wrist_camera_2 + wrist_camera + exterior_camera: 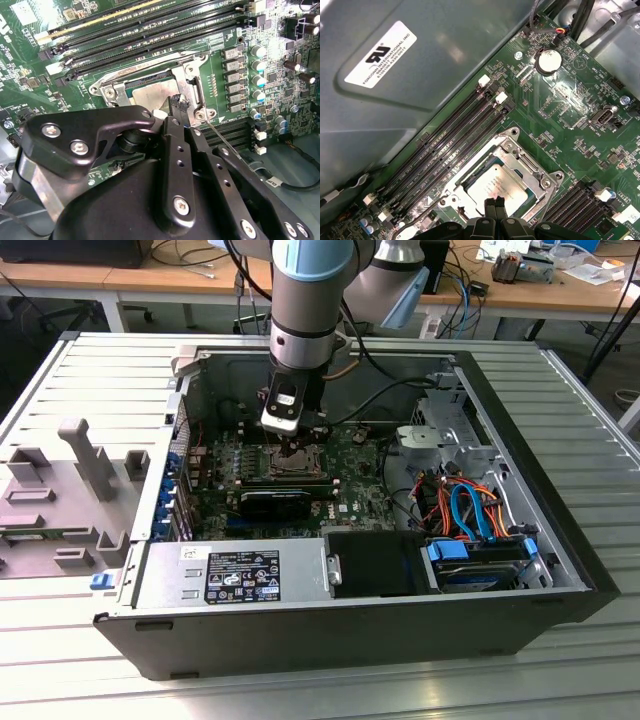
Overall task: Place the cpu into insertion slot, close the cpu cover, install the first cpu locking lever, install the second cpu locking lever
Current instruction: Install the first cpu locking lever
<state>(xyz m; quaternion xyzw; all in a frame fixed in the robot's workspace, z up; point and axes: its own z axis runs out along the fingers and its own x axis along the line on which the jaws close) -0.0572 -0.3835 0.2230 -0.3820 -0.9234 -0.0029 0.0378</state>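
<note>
The cpu (496,186) lies flat in the insertion slot (290,462) of the green motherboard (570,110), its dull silver top showing through the window of the cpu cover (530,172). The cover lies down over it, also seen as the cpu cover (192,87) around the cpu (150,92). My gripper (495,204) is shut with nothing between its fingers, its tips just above the cover's edge beside the chip. In the exterior view the gripper (292,445) hangs straight over the socket. A thin metal lever rod (225,141) runs slanted away from the socket's corner.
Long black memory slots (455,140) run beside the socket, with the grey case wall (420,60) behind them. A coin battery (549,60) sits on the board. The power supply (240,575) and drive bay with coloured cables (470,520) fill the case front. A grey fixture (60,490) lies at the exterior view's left.
</note>
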